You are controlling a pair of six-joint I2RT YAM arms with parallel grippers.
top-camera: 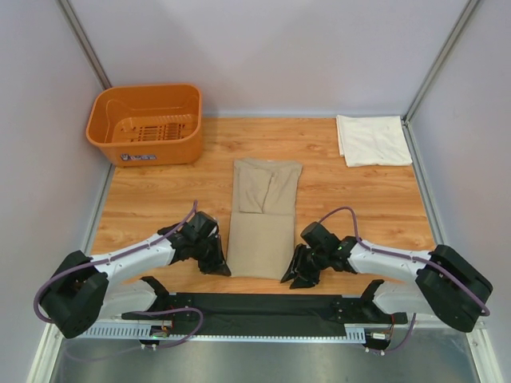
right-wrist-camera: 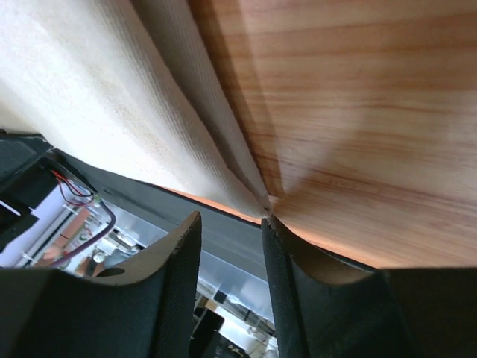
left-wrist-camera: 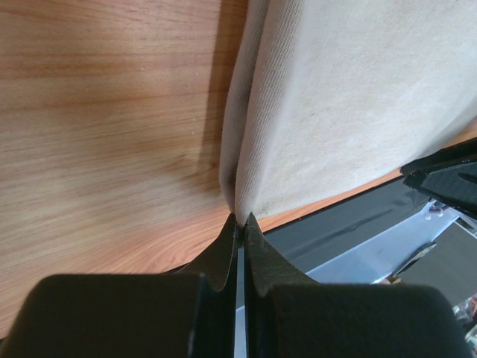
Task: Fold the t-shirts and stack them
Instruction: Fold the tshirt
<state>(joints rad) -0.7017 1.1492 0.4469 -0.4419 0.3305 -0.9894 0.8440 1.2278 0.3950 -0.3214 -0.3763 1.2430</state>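
The tan t-shirt (top-camera: 262, 215) lies on the wooden table as a long narrow strip, its sleeves folded in. My left gripper (top-camera: 217, 267) is at its near left corner. In the left wrist view the gripper (left-wrist-camera: 241, 218) is shut, with the corner of the tan t-shirt (left-wrist-camera: 358, 112) pinched at the tips. My right gripper (top-camera: 291, 277) is at the near right corner. It stands open (right-wrist-camera: 231, 218); the corner of the tan t-shirt (right-wrist-camera: 89, 89) rests by one fingertip, and nothing lies between the fingers. The cream-white t-shirt (top-camera: 373, 140) lies folded at the back right.
An orange plastic basket (top-camera: 146, 124) stands at the back left corner. The black base rail (top-camera: 263, 307) runs along the near table edge just on the near side of both grippers. Grey walls close in the sides and back.
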